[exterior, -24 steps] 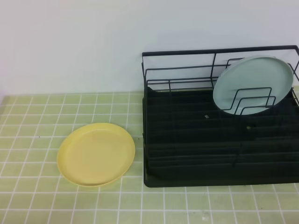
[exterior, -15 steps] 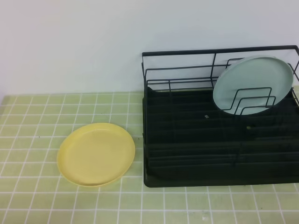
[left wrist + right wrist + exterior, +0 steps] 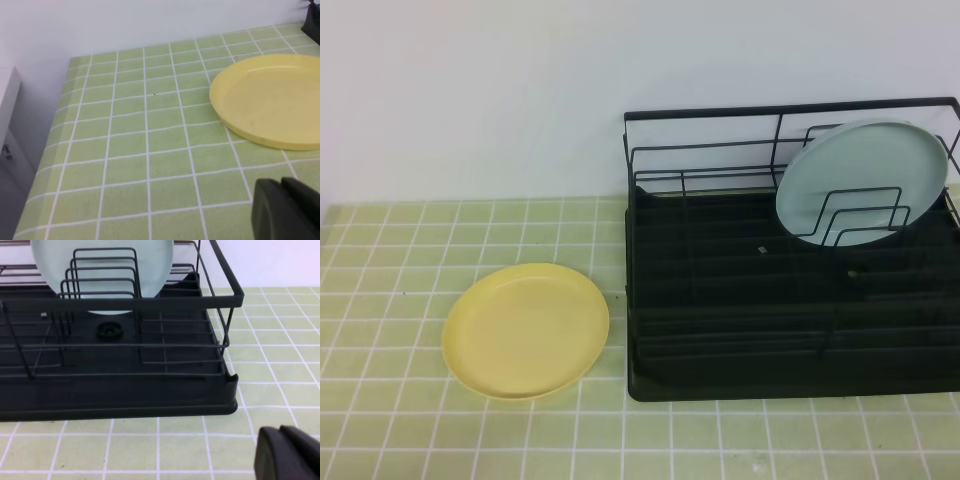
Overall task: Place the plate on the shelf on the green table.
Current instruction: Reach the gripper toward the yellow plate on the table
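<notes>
Overhead, the green table [image 3: 380,300] spreads as a matte field of small square tiles with white grout, and neither arm appears there. The shelf [image 3: 790,300] stands on its right half: a black ribbed tray base under thin wire rails, with a pale blue-green plate [image 3: 860,180] propped upright in the plate-holder loops at the back right. The plate [image 3: 526,331], round, pale yellow and matte with a shallow raised rim, lies flat on the tiles just left of the shelf, not touching it.

Only the left wrist view shows the table's left edge and the left gripper [image 3: 287,210], a dark, blurred tip clenched on nothing, near the yellow plate's rim but apart from it. Only the right wrist view shows the shelf's near corner, a small round black fitting [image 3: 109,330] in the tray, and the right gripper [image 3: 286,456], likewise closed and empty above bare tiles.
</notes>
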`<state>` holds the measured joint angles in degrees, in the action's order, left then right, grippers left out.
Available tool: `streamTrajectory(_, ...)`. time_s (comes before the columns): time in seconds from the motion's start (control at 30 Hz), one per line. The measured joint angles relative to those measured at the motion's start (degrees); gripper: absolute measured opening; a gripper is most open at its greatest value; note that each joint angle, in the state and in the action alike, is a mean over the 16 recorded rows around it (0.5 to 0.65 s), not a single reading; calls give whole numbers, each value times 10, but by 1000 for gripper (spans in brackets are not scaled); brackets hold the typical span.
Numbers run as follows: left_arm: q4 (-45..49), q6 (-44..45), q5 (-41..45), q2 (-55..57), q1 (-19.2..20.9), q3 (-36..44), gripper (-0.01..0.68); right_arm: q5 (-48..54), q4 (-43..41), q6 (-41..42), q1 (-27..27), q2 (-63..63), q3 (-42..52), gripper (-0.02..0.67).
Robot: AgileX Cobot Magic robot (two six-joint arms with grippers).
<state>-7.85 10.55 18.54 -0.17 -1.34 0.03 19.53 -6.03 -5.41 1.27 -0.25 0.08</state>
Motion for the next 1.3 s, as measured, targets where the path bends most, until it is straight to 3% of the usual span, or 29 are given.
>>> streamTrajectory(1.3, 0, 1, 0, 0, 0, 0, -2, 0, 0, 0, 0, 0, 0, -1)
